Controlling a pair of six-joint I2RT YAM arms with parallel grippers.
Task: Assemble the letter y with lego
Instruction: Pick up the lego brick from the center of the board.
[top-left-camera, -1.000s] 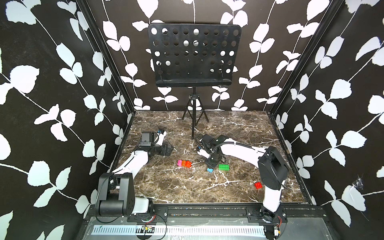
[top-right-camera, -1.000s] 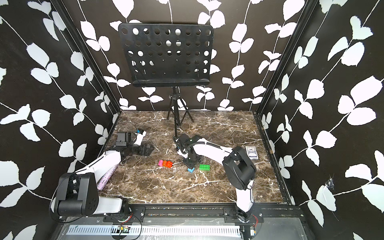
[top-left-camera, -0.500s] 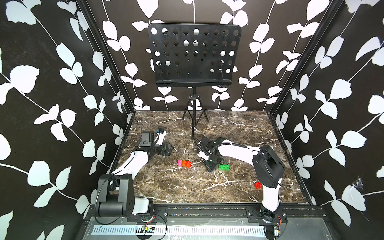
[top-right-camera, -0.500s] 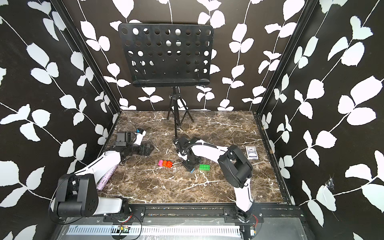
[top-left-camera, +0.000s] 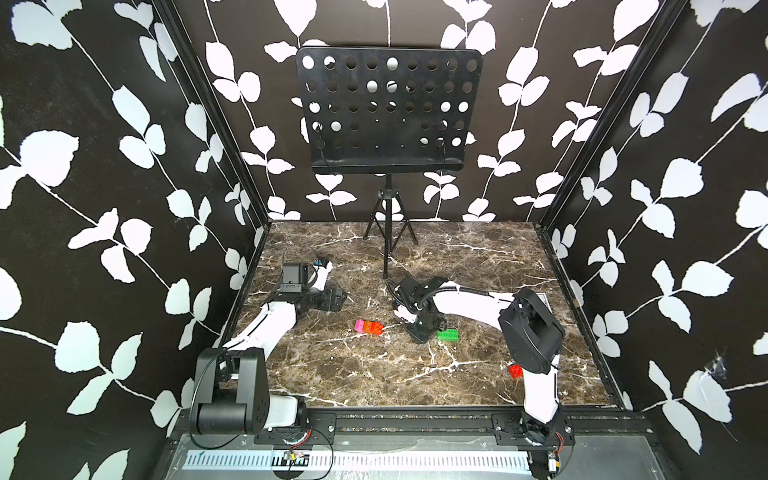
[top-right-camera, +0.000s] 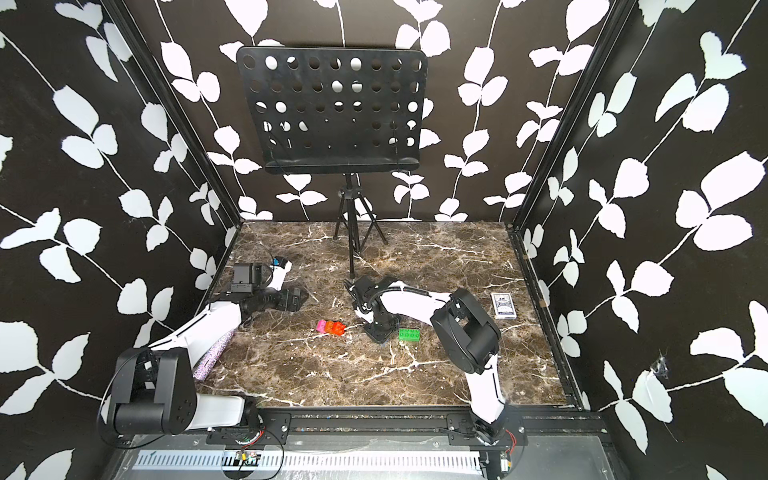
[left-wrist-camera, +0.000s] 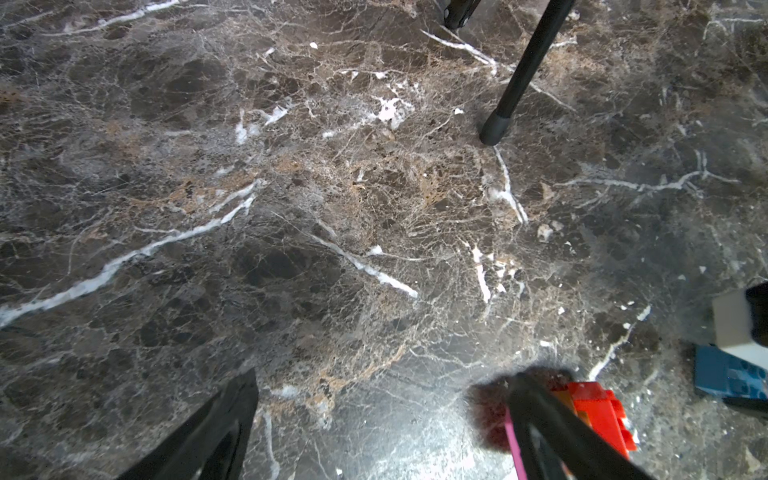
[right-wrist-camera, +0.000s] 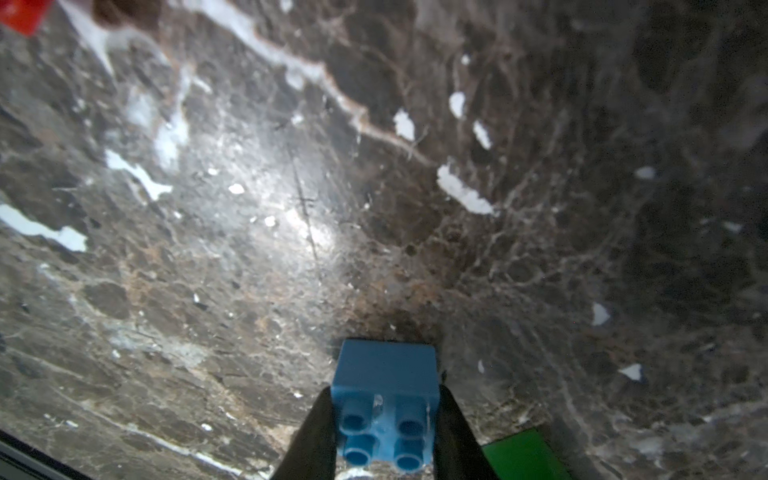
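Note:
Three joined lego bricks, pink, orange and red-orange (top-left-camera: 369, 327) (top-right-camera: 331, 327), lie in a short straight row at mid-table. A green lego bar (top-left-camera: 448, 334) (top-right-camera: 409, 334) (right-wrist-camera: 523, 457) lies flat to their right. Between them my right gripper (top-left-camera: 419, 332) (right-wrist-camera: 386, 415) points down at the table, shut on a blue lego brick (right-wrist-camera: 386, 399) whose studs face the wrist camera. The gripper hides that brick in both top views. A lone red brick (top-left-camera: 516, 371) sits beside the right arm's base. My left gripper (top-left-camera: 334, 300) (left-wrist-camera: 384, 378) hangs open left of the row, holding nothing.
A black music stand (top-left-camera: 388, 249) rises at the back, and one of its legs (left-wrist-camera: 523, 70) reaches towards mid-table. A card deck (top-right-camera: 503, 305) lies at the right. A glittery strip (top-right-camera: 212, 353) lies under the left arm. Patterned walls close three sides.
My right gripper has come down over the blue brick, which lay in the open beside it, and its jaws have closed on the brick. The left arm has not moved.

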